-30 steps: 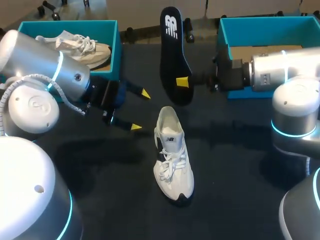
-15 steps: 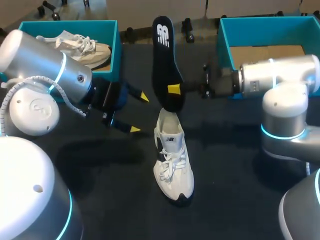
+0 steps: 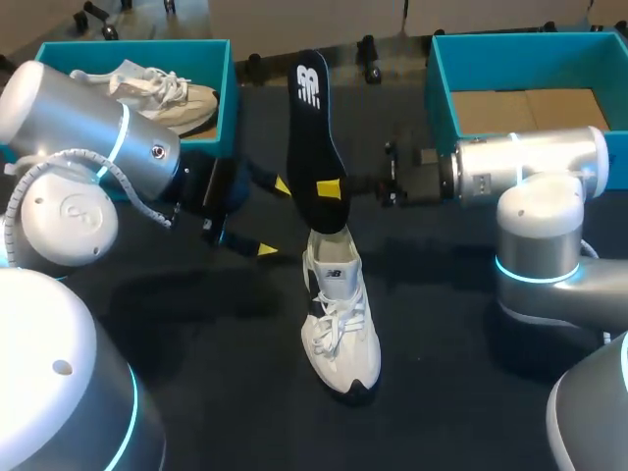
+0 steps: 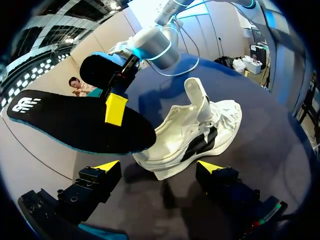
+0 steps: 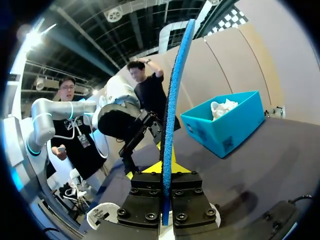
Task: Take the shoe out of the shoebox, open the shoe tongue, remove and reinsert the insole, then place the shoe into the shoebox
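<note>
Head view, last second: my right arm has swung inward and lowered. The right gripper point(image 3: 330, 188) is clamped across the black insole point(image 3: 312, 137) near its toe end, one yellow tip on each face. The right wrist view shows the insole edge-on between the fingers.

The insole has moved lower and closer to the white shoe point(image 3: 339, 314). Its free toe end, just below the gripper, now meets the shoe's collar. I cannot tell whether it has entered the opening or only rests on the rim.

The shoe has not shifted on the table point(image 3: 461, 392). It lies just ahead of the left gripper point(image 3: 275, 218), whose fingers are spread wide and hold nothing; that arm has barely moved.

Judgement: removal is done and reinsertion is starting. The insole is steeply tilted, heel end high, so it likely needs laying down along the shoe. The unheld shoe may slide when pushed.
</note>
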{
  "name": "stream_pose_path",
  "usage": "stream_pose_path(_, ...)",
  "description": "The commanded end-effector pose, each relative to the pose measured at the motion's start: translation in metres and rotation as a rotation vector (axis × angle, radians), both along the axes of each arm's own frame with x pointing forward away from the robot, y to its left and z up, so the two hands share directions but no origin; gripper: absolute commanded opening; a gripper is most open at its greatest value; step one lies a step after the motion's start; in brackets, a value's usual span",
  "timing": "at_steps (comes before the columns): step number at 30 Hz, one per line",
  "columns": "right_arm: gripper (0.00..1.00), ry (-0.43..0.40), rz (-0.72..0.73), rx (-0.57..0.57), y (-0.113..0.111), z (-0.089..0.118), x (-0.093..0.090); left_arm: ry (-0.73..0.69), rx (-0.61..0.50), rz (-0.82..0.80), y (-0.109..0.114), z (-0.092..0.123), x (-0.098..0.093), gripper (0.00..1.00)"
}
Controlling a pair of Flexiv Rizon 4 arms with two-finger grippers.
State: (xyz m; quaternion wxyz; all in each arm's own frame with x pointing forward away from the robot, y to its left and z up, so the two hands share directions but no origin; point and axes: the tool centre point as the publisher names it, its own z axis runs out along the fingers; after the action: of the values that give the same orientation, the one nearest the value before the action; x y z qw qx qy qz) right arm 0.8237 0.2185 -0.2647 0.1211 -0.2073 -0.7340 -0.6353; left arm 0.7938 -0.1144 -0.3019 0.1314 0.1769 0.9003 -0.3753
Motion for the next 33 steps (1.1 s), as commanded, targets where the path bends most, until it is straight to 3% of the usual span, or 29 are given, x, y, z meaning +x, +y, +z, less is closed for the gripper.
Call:
stream_pose_path(1, 0.0, 0.001, 0.005, 0.017, 0.001, -0.007, -0.002, -0.003, -0.007, 0.03, 0.002, -0.003, -0.004, 1.0)
stream_pose_path(24, 0.0, 0.049, 0.032, 0.043, -0.009, -0.024, -0.016, -0.005, -0.032, 0.18, -0.013, -0.014, -0.001, 1.0)
stream_pose_path(33, 0.0, 0.059, 0.03, 0.054, -0.01, -0.033, -0.018, -0.003, -0.022, 0.23, -0.009, -0.023, 0.003, 1.0)
